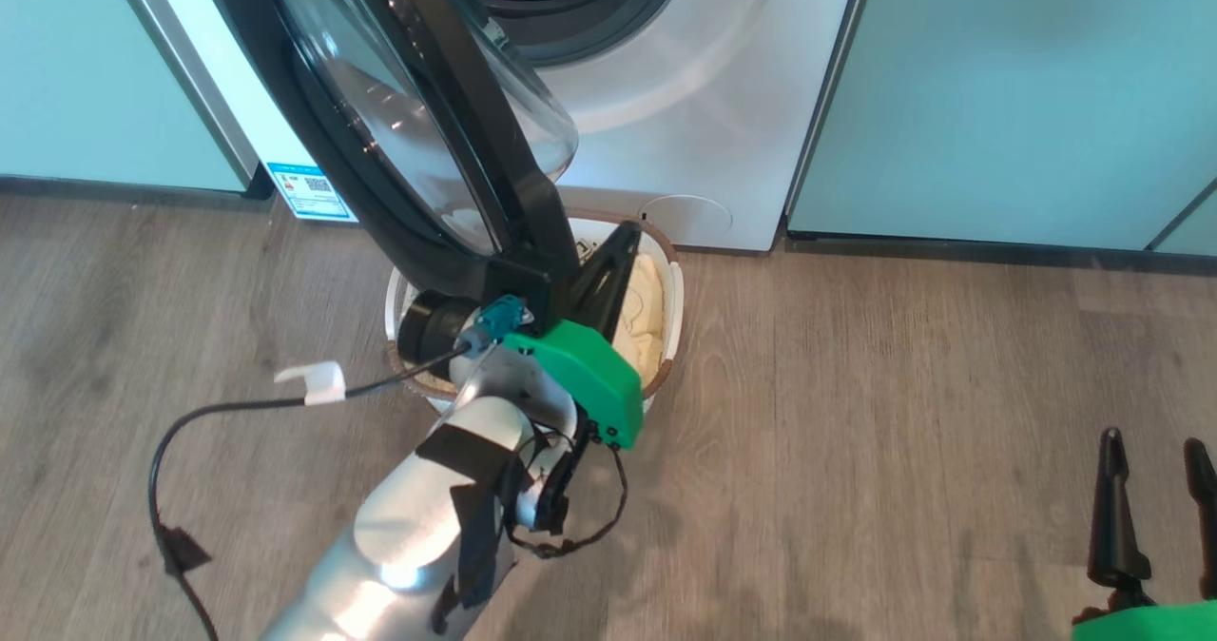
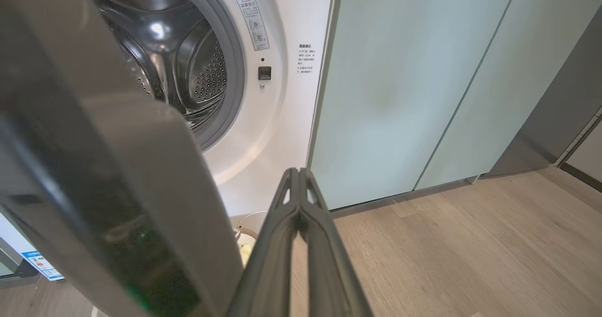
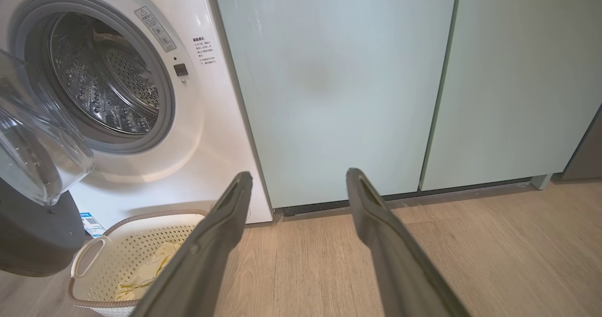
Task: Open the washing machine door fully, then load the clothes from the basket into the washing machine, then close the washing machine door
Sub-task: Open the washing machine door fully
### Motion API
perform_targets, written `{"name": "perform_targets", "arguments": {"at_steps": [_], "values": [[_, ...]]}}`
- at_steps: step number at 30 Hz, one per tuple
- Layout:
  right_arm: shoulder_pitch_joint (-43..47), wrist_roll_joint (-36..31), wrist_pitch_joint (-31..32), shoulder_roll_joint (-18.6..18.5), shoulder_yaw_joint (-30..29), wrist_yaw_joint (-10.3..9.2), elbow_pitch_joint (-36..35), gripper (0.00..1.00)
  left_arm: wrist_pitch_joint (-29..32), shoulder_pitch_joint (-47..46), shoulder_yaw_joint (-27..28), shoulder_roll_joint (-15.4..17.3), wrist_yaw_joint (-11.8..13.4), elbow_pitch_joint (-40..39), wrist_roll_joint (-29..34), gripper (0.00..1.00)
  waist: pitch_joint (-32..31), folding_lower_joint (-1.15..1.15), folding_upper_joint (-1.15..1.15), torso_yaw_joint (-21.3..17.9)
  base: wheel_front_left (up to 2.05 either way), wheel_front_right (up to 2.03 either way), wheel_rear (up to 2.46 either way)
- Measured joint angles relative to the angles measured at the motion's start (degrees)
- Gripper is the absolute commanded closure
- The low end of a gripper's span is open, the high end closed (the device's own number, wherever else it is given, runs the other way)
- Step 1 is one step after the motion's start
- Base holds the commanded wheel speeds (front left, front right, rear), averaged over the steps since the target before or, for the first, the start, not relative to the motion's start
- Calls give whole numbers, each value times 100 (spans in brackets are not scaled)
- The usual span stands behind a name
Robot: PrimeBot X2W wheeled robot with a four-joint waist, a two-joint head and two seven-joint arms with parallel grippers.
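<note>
Beside the free edge of the half-open round black-rimmed glass washing machine door (image 1: pixel 480 127), the left gripper (image 1: pixel 623 239) is pinched shut and empty, door on its left. Pale yellow clothes (image 1: pixel 648 322) lie in the cream perforated basket (image 1: pixel 673 284) below. Far right, the right gripper (image 1: pixel 1153 443) is spread wide, empty.

Head view: high, steeply down onto basket (image 1: pixel 671 308); left wrist view: tight against washing machine door (image 2: pixel 94 166), facing washing machine (image 2: pixel 282 119); right wrist view: low, further back; both share drum (image 2: pixel 188 63).
</note>
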Motion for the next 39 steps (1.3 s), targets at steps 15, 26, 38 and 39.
{"name": "perform_targets", "arguments": {"at_steps": [15,26,38,39], "values": [[-9,4,0,0,-25,0,-3,0,-155,-69,77,31,46,197,-59,100,96,0,0,111,0,0,0],[-9,3,0,0,-66,0,-9,0,-169,-48,-90,36,81,54,-59,100,129,0,0,374,0,0,0],[-10,-4,0,0,-111,0,-7,0,-175,179,-220,57,166,-119,-58,100,118,0,0,831,0,0,0],[-10,-4,0,0,-110,0,-7,0,-176,193,-234,62,185,-135,-58,100,116,0,0,877,0,0,0]]}}
